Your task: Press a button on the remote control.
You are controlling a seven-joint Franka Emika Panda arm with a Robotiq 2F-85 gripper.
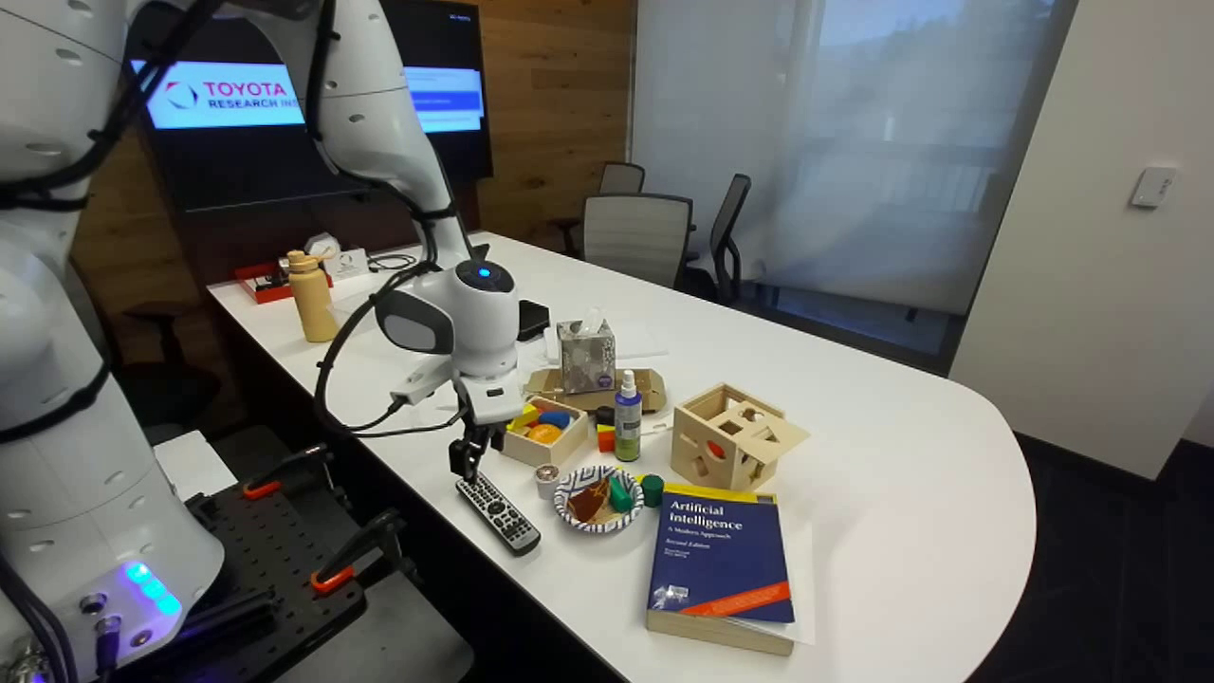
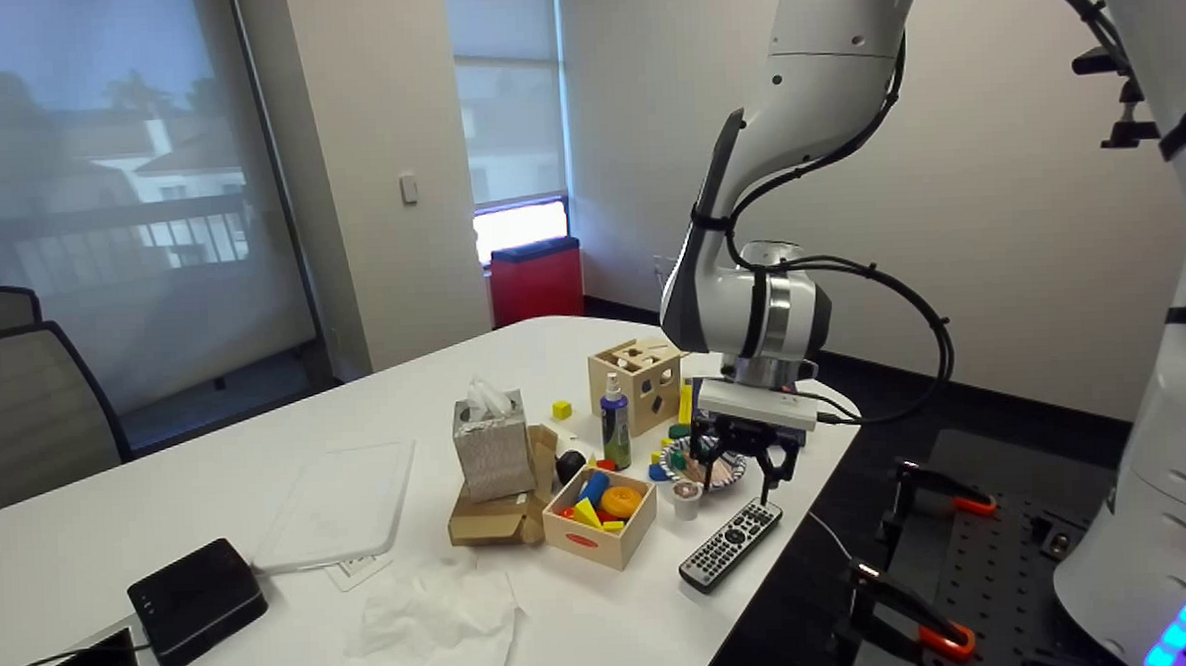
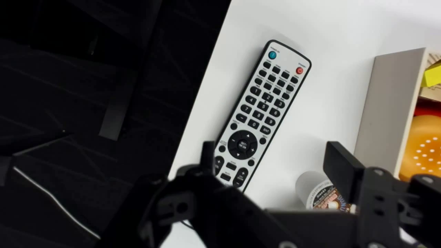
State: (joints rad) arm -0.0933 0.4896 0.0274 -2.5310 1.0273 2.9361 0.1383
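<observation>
The remote control lies flat on the white table near its edge. It has a black rim, a silver-grey face and rows of dark buttons; a blue and a red button are at the far end in the wrist view. It shows in both exterior views. My gripper is open and empty, pointing down. In the wrist view its left finger overlaps the remote's lower left edge, and the gripper hides the remote's lower end. In the exterior views the gripper is above the remote's one end; contact cannot be told.
A small coffee pod stands beside the remote. A wooden box of blocks, a patterned bowl, a spray bottle, a shape-sorter cube and a blue book are nearby. The table edge runs close along the remote.
</observation>
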